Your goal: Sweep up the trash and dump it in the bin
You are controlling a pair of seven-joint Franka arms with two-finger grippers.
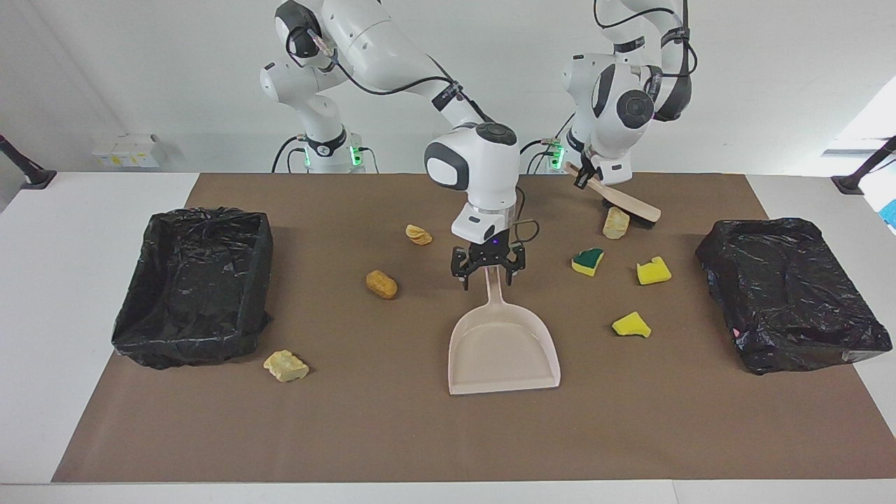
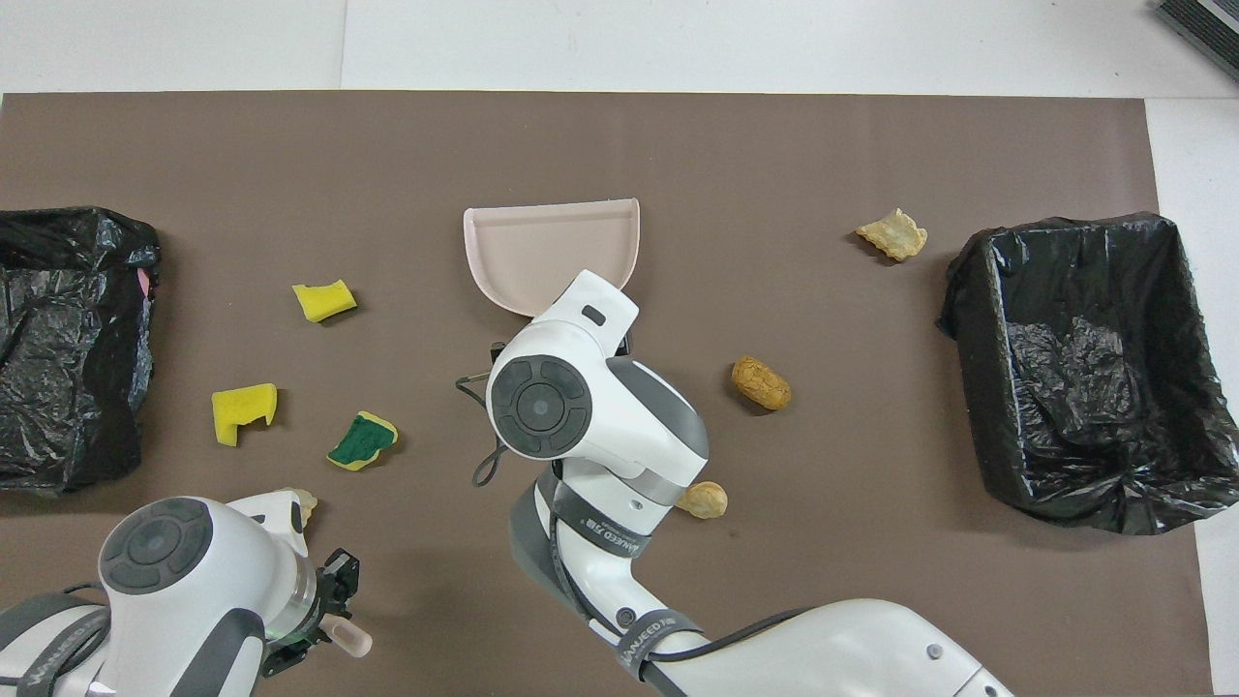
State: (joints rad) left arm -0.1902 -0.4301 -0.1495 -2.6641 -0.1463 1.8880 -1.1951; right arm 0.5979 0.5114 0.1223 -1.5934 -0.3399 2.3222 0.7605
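- Right end effector (image 1: 488, 274) hung wide open over the dustpan (image 1: 504, 350) handle, hiding it from above.
- Left end effector (image 1: 586, 176) gripped the brush (image 1: 626, 205), bristles hidden, beside one scrap (image 1: 615, 222).

Seven scraps of trash are observed lying loose on the brown mat.

Toward the left arm's end from the open right gripper (image 1: 488, 275):
- a green-topped yellow sponge piece (image 1: 587, 261)
- a notched yellow sponge piece (image 1: 654, 271)
- a yellow wedge (image 1: 631, 325)
- a pale tan lump (image 1: 615, 222), set just beside the brush (image 1: 619, 201) held in the closed left gripper (image 1: 584, 176)

Toward the right arm's end of the right gripper:
- an orange-brown oval lump (image 1: 381, 284)
- a flat tan lump (image 1: 418, 234)
- a pale yellow crumpled lump (image 1: 285, 365), beside the open bin (image 1: 196, 283)
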